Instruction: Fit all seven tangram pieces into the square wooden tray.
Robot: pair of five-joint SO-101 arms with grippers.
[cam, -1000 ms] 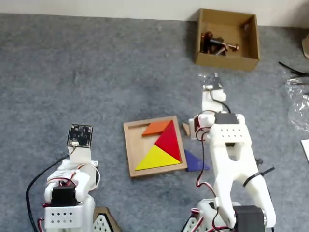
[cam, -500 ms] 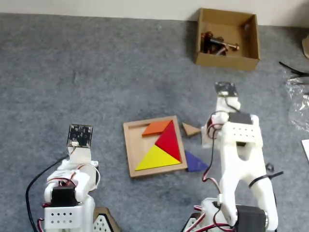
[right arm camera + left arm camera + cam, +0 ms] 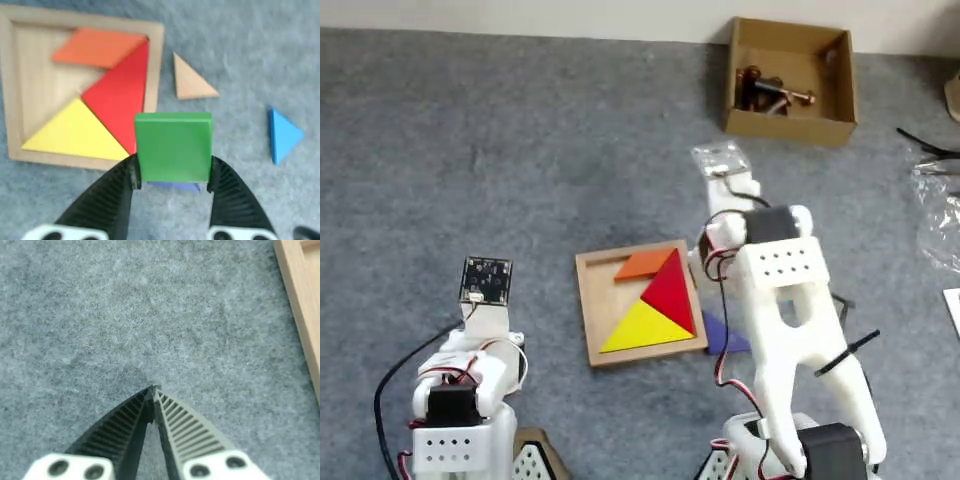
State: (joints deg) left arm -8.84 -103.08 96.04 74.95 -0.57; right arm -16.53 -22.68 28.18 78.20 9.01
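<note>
Right gripper [image 3: 172, 170] clamps the green square [image 3: 173, 146] between both fingers, above the rim of the square wooden tray [image 3: 155, 70]. Inside the tray lie the orange parallelogram [image 3: 97, 47], red triangle [image 3: 120, 95] and yellow triangle [image 3: 75, 132]. Outside that rim lie the tan triangle [image 3: 192, 80], blue triangle [image 3: 282, 135] and purple piece [image 3: 175, 186]. Left gripper [image 3: 152, 392], fingers closed together on nothing, hangs over carpet [image 3: 150, 315] beside the tray.

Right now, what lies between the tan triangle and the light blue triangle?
Bare grey carpet, as the right wrist view shows; the tan triangle and the light blue triangle lie apart.
</note>
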